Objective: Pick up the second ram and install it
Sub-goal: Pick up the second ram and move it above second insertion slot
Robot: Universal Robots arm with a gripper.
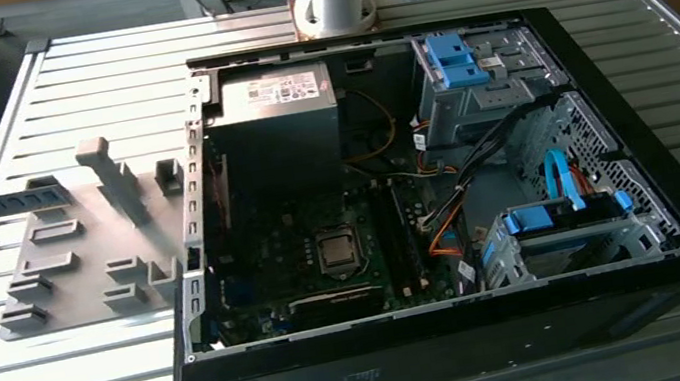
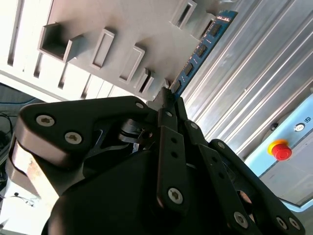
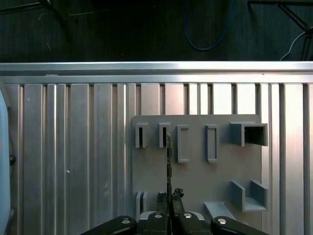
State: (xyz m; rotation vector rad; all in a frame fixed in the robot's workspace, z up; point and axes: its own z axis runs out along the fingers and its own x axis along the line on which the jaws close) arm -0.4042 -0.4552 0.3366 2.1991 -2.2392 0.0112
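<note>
Gripper [image 2: 168, 95] closed narrow on the middle of the second ram [image 2: 200, 49] (edge-on in the first wrist view), held over the grey fixture [image 2: 122, 24]. Pick-up step, I judge; installing calls for squaring it to the memory slot [image 1: 403, 232] inside the case [image 1: 663, 142]

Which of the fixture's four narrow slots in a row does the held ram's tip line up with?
The second slot from the end opposite the large open block; the second ram's tip overlaps its edge.

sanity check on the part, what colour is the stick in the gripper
The second ram is blue with dark chips; second wrist view.
</note>
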